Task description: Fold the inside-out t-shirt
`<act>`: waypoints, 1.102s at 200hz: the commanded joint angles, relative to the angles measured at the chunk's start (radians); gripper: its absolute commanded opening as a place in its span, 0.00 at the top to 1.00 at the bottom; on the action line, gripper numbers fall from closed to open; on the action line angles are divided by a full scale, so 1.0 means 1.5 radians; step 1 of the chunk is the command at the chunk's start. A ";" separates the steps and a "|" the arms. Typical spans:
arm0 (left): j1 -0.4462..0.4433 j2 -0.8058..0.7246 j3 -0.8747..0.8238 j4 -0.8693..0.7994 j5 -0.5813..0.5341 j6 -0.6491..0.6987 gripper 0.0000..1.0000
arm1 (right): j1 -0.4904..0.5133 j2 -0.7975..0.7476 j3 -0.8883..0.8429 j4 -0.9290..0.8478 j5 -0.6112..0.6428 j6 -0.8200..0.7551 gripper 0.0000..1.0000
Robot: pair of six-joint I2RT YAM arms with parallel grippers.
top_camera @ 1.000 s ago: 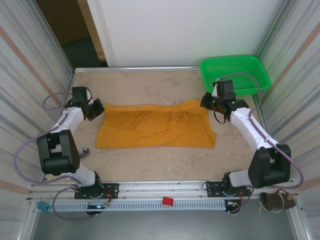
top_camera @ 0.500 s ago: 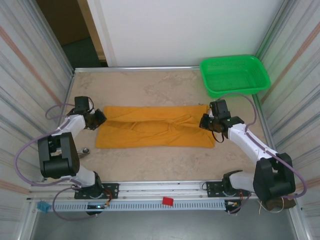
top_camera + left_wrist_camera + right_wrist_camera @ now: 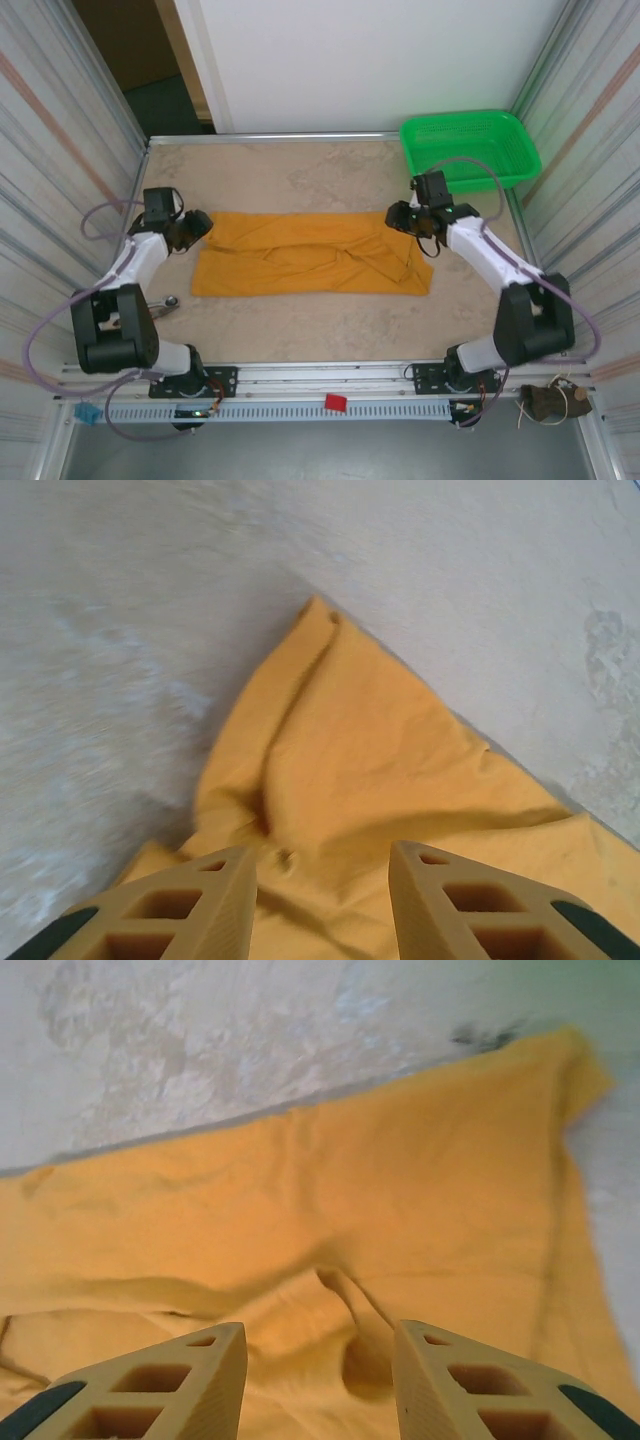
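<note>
We see the green basket at the table's far right corner, apart from the inside-out t-shirt, which lies as a long band mid-table. Left gripper and right gripper sit over its ends, jaws parted, gripping nothing.

The left end effector hung low over the inside-out t-shirt. Its two tan fingers stood parted, with a clear gap between them and nothing clamped. Beneath the gap the mustard-orange cloth lay rumpled, a raised fold running away from the fingers. One corner of the cloth pointed to the far side, lying on the pale, mottled worktop.
</note>
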 commanded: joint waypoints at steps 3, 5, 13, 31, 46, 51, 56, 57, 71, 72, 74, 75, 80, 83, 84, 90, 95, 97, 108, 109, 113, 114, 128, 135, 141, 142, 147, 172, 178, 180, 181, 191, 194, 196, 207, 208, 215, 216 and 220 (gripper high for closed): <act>-0.022 0.082 0.058 0.011 0.065 -0.003 0.61 | 0.017 0.103 0.039 0.008 -0.052 -0.031 0.58; -0.024 0.088 0.061 0.010 0.066 -0.002 0.61 | 0.019 0.110 0.043 0.009 -0.053 -0.032 0.58; -0.029 0.109 0.074 0.009 0.068 0.001 0.61 | 0.024 0.137 0.061 0.007 -0.057 -0.036 0.58; -0.035 0.141 0.085 0.011 0.070 0.004 0.61 | 0.034 0.185 0.088 0.005 -0.058 -0.043 0.58; -0.034 0.154 0.084 0.014 0.068 0.006 0.61 | 0.039 0.208 0.100 0.005 -0.054 -0.046 0.58; -0.034 0.156 0.081 0.016 0.067 0.008 0.61 | 0.040 0.213 0.101 0.005 -0.052 -0.048 0.57; -0.035 0.158 0.079 0.019 0.065 0.008 0.61 | 0.041 0.218 0.103 0.005 -0.053 -0.048 0.57; -0.035 0.158 0.079 0.019 0.065 0.008 0.61 | 0.040 0.219 0.104 0.005 -0.053 -0.048 0.57; -0.035 0.165 0.074 0.021 0.061 0.008 0.61 | 0.043 0.231 0.107 0.004 -0.056 -0.052 0.62; -0.035 0.165 0.073 0.022 0.061 0.007 0.61 | 0.043 0.231 0.107 0.004 -0.056 -0.052 0.63; -0.035 0.166 0.073 0.023 0.061 0.008 0.61 | 0.044 0.232 0.107 0.004 -0.057 -0.053 0.64; -0.035 0.167 0.073 0.023 0.061 0.008 0.61 | 0.044 0.233 0.106 0.004 -0.057 -0.053 0.65; -0.035 0.168 0.071 0.025 0.061 0.008 0.61 | 0.045 0.233 0.105 0.004 -0.058 -0.055 0.69; -0.035 0.170 0.070 0.027 0.061 0.006 0.61 | 0.046 0.234 0.104 0.004 -0.059 -0.055 0.73; -0.035 0.171 0.069 0.027 0.061 0.007 0.62 | 0.046 0.234 0.104 0.004 -0.059 -0.055 0.74; -0.035 0.172 0.068 0.029 0.061 0.006 0.62 | 0.048 0.234 0.104 0.001 -0.061 -0.058 0.84; -0.035 0.175 0.066 0.030 0.061 0.006 0.61 | 0.049 0.230 0.102 0.000 -0.062 -0.059 0.93; -0.035 0.175 0.066 0.030 0.060 0.006 0.61 | 0.049 0.228 0.100 0.000 -0.062 -0.060 0.96; -0.035 0.178 0.064 0.031 0.059 0.006 0.61 | 0.049 0.215 0.092 -0.002 -0.064 -0.060 1.00; -0.035 0.178 0.064 0.031 0.059 0.006 0.61 | 0.049 0.214 0.092 -0.002 -0.064 -0.060 1.00; -0.035 0.179 0.063 0.031 0.058 0.006 0.61 | 0.050 0.206 0.087 -0.002 -0.066 -0.060 1.00; -0.035 0.179 0.063 0.031 0.058 0.006 0.61 | 0.050 0.204 0.086 -0.002 -0.066 -0.060 1.00; -0.035 0.180 0.060 0.032 0.056 0.006 0.62 | 0.053 0.168 0.071 -0.005 -0.072 -0.055 1.00; -0.035 0.179 0.059 0.033 0.055 0.006 0.62 | 0.057 0.148 0.064 -0.007 -0.072 -0.054 1.00; -0.035 0.177 0.058 0.033 0.053 0.006 0.62 | 0.062 0.128 0.058 -0.009 -0.071 -0.052 1.00; -0.034 0.177 0.058 0.033 0.053 0.006 0.62 | 0.063 0.124 0.057 -0.010 -0.071 -0.052 1.00; -0.035 0.177 0.057 0.033 0.053 0.006 0.62 | 0.067 0.109 0.052 -0.014 -0.070 -0.051 1.00; -0.034 0.174 0.055 0.033 0.053 0.007 0.62 | 0.110 0.044 0.019 -0.029 -0.047 -0.036 1.00; -0.034 0.172 0.054 0.033 0.053 0.006 0.62 | 0.125 0.029 0.005 -0.029 -0.040 -0.028 1.00; -0.034 0.172 0.054 0.033 0.053 0.007 0.62 | 0.130 0.025 0.001 -0.029 -0.037 -0.025 1.00; -0.034 0.171 0.054 0.033 0.052 0.007 0.62 | 0.133 0.022 -0.002 -0.030 -0.036 -0.023 1.00; -0.034 0.167 0.052 0.033 0.051 0.006 0.62 | 0.160 -0.002 -0.031 -0.027 -0.023 -0.003 1.00; -0.034 0.167 0.052 0.033 0.051 0.006 0.62 | 0.169 -0.010 -0.041 -0.025 -0.020 0.004 1.00; -0.034 0.166 0.052 0.033 0.052 0.006 0.62 | 0.174 -0.015 -0.048 -0.024 -0.019 0.009 1.00; -0.034 0.163 0.052 0.032 0.052 0.007 0.62 | 0.206 -0.043 -0.083 -0.021 -0.013 0.033 0.92; -0.034 0.163 0.052 0.032 0.052 0.007 0.62 | 0.210 -0.047 -0.086 -0.021 -0.011 0.035 0.89; -0.034 0.160 0.053 0.030 0.052 0.008 0.62 | 0.231 -0.067 -0.105 -0.026 0.001 0.047 0.72; -0.034 0.160 0.053 0.030 0.053 0.008 0.62 | 0.233 -0.071 -0.107 -0.028 0.003 0.049 0.69; -0.034 0.158 0.055 0.028 0.053 0.008 0.62 | 0.241 -0.083 -0.116 -0.033 0.010 0.054 0.62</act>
